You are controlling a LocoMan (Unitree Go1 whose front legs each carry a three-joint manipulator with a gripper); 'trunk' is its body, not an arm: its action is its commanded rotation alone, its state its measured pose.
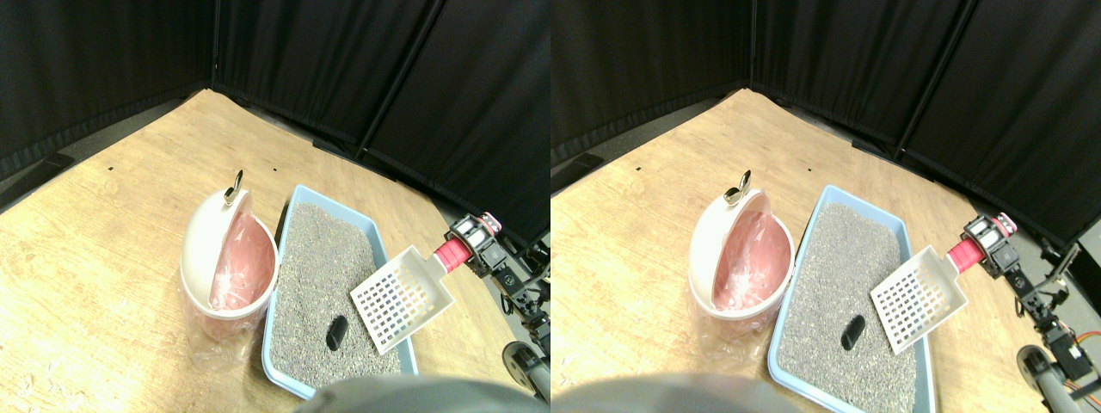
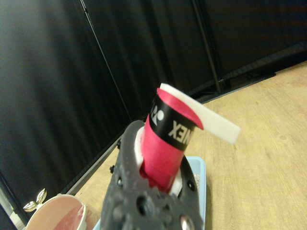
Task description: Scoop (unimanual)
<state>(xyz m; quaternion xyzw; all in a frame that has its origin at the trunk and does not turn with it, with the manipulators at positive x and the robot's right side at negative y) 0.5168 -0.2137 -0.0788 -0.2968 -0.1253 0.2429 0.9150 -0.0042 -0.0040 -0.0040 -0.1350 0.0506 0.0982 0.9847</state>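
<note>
Pale plywood floor [image 1: 103,258] fills the middle of the room, its grain running across. Black curtains [image 1: 103,52] close it in from nine o'clock round through twelve to three, meeting in a corner at about eleven. Thin dark poles [image 1: 404,77] slant down the cloth at one o'clock. A grey strip [image 1: 95,142] lies along the curtain's foot at ten. Bare plywood lies at seven o'clock.

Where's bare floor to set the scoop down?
Bare wooden floor lies left of the white bin and beyond the litter tray toward the black curtains. The bin-tray gap is tight.
</note>
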